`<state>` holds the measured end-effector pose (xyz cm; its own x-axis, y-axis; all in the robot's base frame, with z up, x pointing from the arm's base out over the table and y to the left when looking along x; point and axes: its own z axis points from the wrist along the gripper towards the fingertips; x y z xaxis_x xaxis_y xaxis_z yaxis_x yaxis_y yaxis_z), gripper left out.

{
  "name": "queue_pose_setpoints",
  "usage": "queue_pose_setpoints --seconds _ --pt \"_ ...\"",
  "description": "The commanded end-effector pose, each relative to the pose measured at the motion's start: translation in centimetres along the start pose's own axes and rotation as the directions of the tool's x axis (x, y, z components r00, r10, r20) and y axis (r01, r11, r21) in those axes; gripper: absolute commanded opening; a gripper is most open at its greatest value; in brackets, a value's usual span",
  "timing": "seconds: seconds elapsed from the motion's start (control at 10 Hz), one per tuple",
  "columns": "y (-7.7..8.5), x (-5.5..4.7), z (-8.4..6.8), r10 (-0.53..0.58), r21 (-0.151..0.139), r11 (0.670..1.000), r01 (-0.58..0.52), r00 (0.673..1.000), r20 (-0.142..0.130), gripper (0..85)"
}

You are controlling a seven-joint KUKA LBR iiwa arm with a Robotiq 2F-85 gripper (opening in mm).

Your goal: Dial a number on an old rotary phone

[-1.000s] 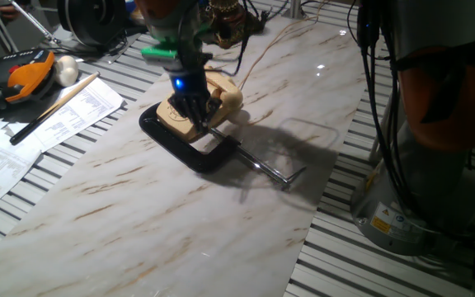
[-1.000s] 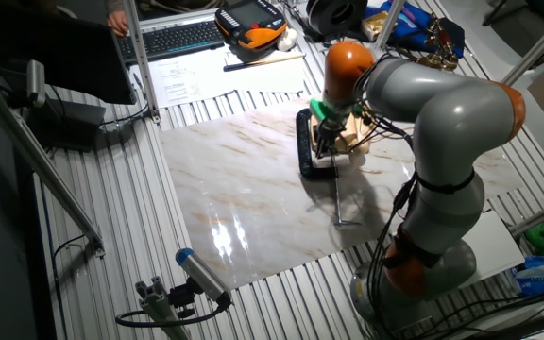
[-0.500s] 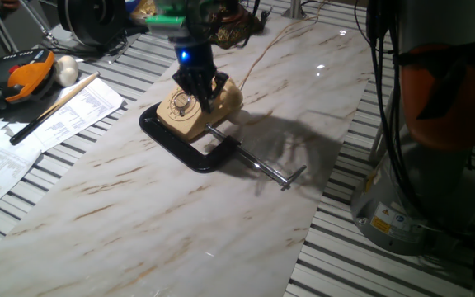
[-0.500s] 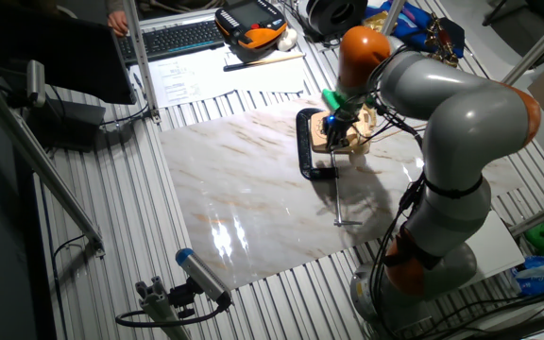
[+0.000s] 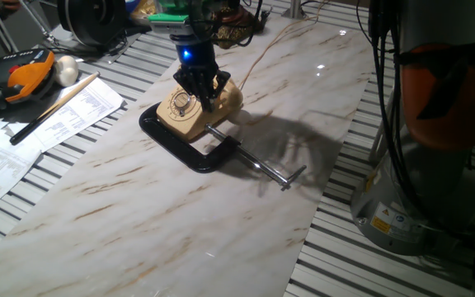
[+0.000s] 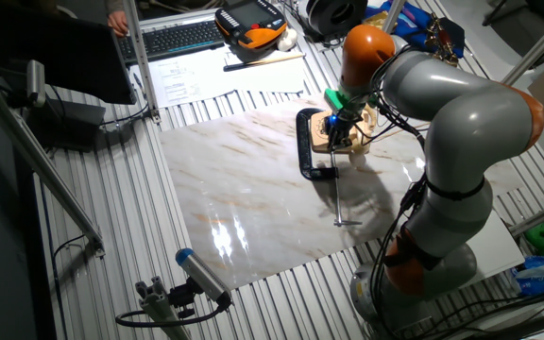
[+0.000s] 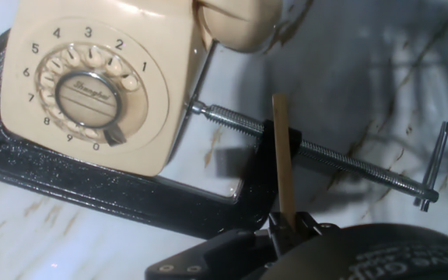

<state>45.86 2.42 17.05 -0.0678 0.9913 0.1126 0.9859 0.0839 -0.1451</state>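
The old rotary phone point(image 5: 184, 114) point(image 6: 339, 133) is cream-beige and sits on the marble board, pinned by a black C-clamp point(image 5: 190, 153) point(image 7: 92, 190). In the hand view the phone's dial point(image 7: 86, 90) is at the upper left, with the handset at the top. My gripper point(image 5: 201, 86) point(image 6: 341, 120) point(image 7: 287, 226) hovers just above the phone's right side. It is shut on a thin wooden stick point(image 7: 283, 159). The stick's tip points at the clamp's steel screw point(image 7: 325, 155), to the right of the phone and off the dial.
The clamp's screw rod with its crossbar point(image 5: 291, 176) sticks out over the marble board point(image 5: 180, 214). Papers point(image 5: 48, 120), a long wooden rod point(image 5: 52, 107) and an orange pendant point(image 5: 27, 73) lie to the left. A thin cord point(image 5: 262, 49) runs back from the phone. The robot base point(image 5: 435, 124) stands at the right.
Over the last second my gripper rose off the dial and moved back toward the handset side, uncovering the dial. It has barely moved in the last half second.
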Motion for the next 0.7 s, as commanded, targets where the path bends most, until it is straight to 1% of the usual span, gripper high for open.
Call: queue_pose_setpoints --seconds 0.0,0.1,0.2,0.3,0.4,0.5,0.6 --pt "0.0 0.0 0.0 -0.005 -0.005 1.0 0.005 1.0 -0.002 0.0" --pt "0.0 0.0 0.0 -0.005 -0.012 1.0 0.005 1.0 -0.005 0.0" --pt "0.0 0.0 0.0 -0.005 -0.016 1.0 0.005 1.0 0.006 0.0" --pt "0.0 0.0 0.0 -0.007 -0.016 1.0 0.007 1.0 0.006 0.0" --pt "0.0 0.0 0.0 -0.013 -0.01 1.0 0.013 1.0 0.016 0.0" --pt "0.0 0.0 0.0 -0.02 -0.005 1.0 0.02 1.0 0.016 0.0" --pt "0.0 0.0 0.0 -0.033 -0.013 0.999 0.033 0.999 0.017 0.0"
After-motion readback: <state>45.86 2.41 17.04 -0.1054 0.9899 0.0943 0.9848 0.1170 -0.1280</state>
